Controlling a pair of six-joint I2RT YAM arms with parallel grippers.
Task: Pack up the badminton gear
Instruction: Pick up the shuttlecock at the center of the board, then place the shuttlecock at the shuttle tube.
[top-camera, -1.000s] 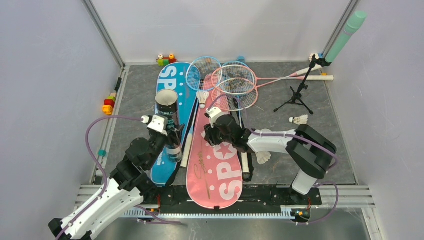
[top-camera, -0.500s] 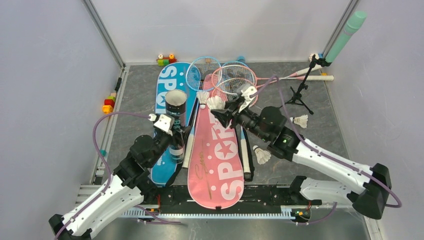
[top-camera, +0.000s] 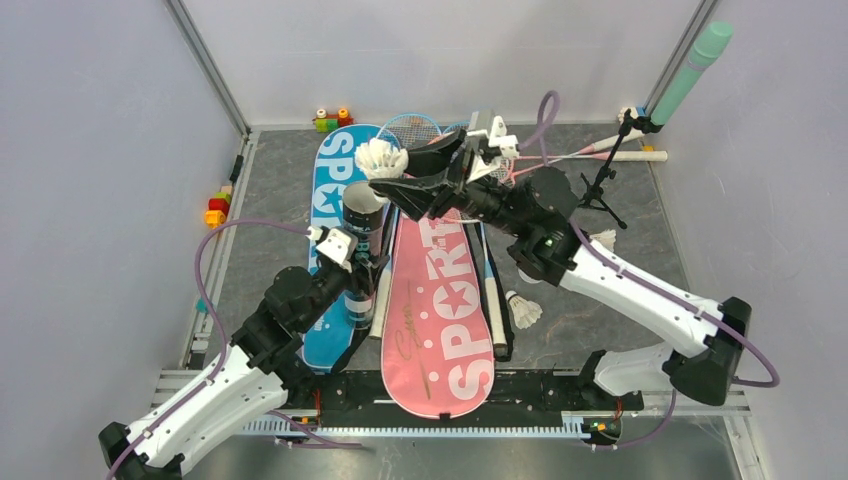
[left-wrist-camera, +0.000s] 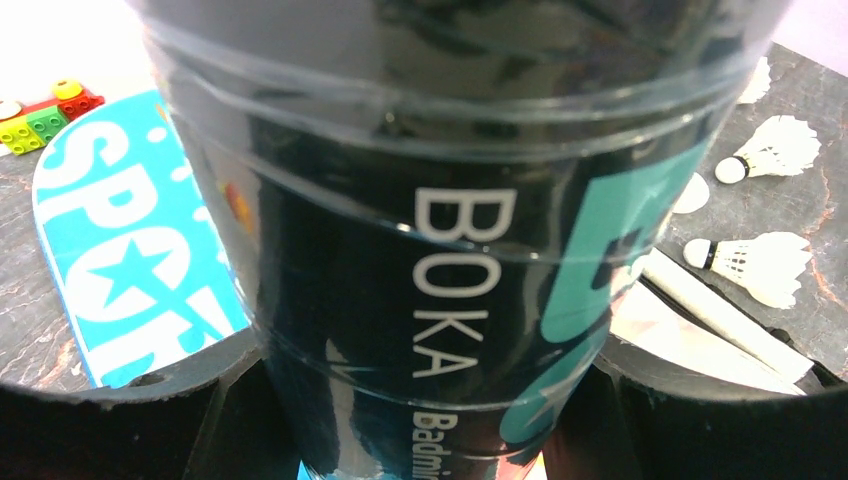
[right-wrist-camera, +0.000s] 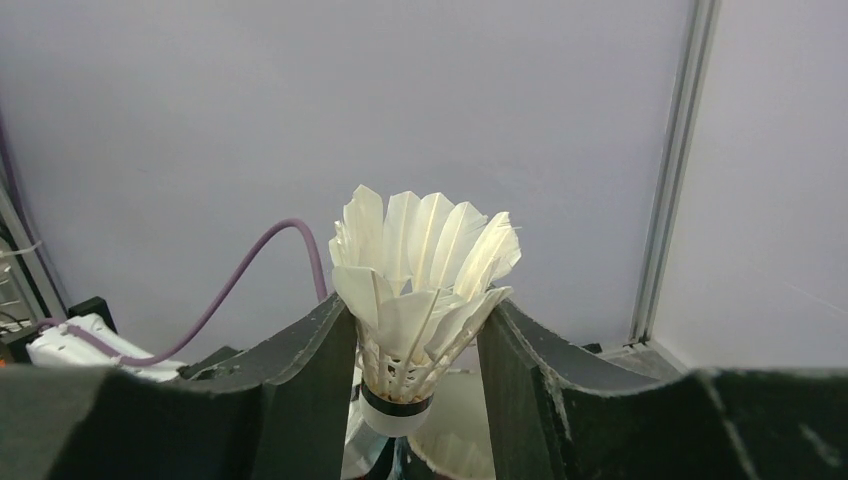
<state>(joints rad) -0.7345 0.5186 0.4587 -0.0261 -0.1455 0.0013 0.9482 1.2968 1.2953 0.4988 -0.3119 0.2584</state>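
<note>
Top external view: we see the left pincer clamped round the dark tube, which stands on end over the blue bag, left of the table's middle. The right pincer pinches a shuttlecock (feathers up in its wrist view) just beyond the tube's open mouth.
</note>
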